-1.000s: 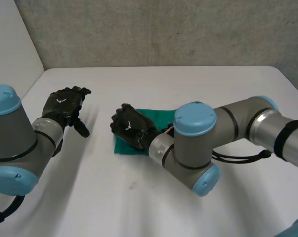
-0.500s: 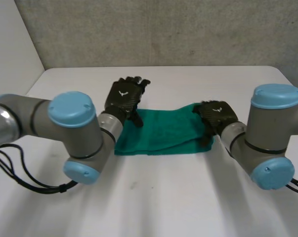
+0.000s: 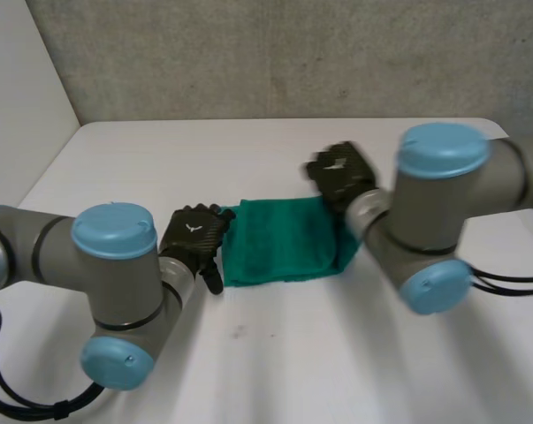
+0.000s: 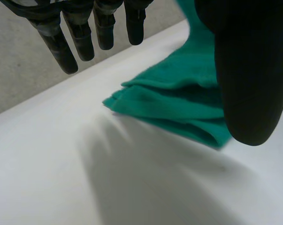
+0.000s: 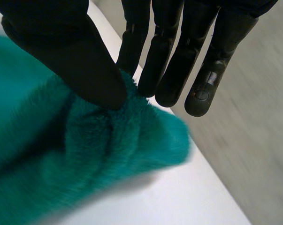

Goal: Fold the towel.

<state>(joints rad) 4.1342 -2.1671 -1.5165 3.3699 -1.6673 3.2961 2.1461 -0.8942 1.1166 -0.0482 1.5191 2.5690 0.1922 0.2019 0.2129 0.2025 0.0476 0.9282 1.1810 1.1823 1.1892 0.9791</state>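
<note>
Soft, light and floppy, the towel (image 3: pixel 279 240) lies in the middle of the worktop (image 3: pixel 275 371); its corners likely give the best hold. The right robot hand (image 3: pixel 341 175) pinches one corner between thumb and fingers. The left robot hand (image 3: pixel 195 238) hangs slack beside the opposite edge.

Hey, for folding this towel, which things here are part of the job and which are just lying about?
Part of the job: green towel; right hand, pinching one corner; left hand, open at the opposite end.
Just there: white table; grey wall behind it.
</note>
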